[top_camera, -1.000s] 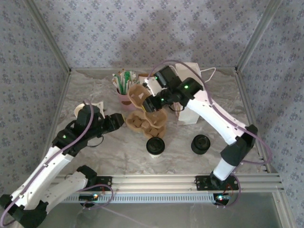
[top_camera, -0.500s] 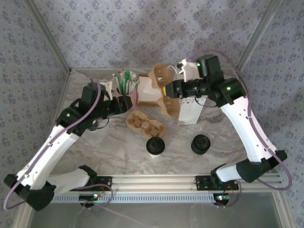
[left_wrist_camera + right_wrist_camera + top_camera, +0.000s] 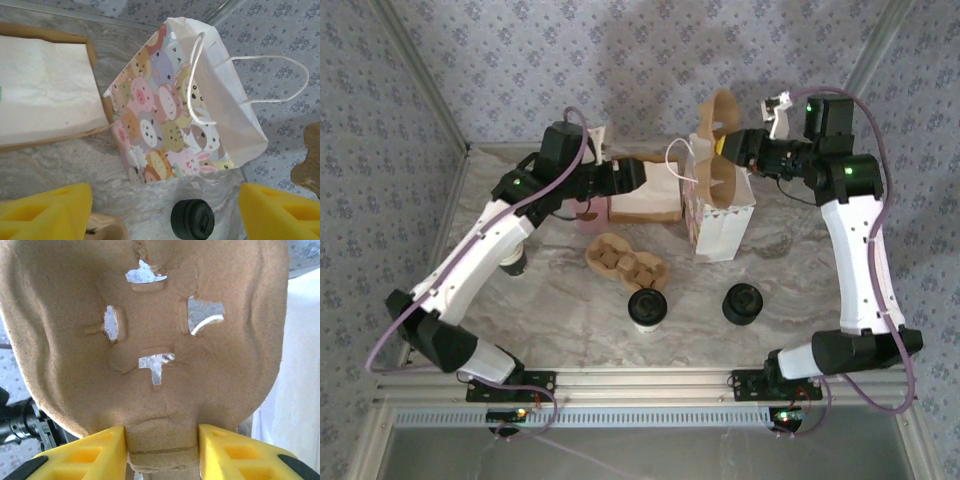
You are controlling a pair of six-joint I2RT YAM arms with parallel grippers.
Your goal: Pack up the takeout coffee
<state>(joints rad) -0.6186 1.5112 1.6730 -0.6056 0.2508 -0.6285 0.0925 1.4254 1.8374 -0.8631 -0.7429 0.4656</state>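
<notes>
From above, my right gripper [image 3: 740, 150] hangs the cup carrier [image 3: 720, 130] over the printed bag [image 3: 720, 232]. I'd lower it edge-on, centred on the mouth. The coffee [image 3: 647, 308] sits near the front, where it was, while the carrier has come across from left of the bag.

Left wrist: my left gripper [image 3: 165, 212] gapes wide and empty, facing the bag.

Right wrist: the fingers [image 3: 85, 455] pinch the carrier's tab.

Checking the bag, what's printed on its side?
Pastel cartoon animal faces on the paper bag, clearest from the left wrist.
</notes>
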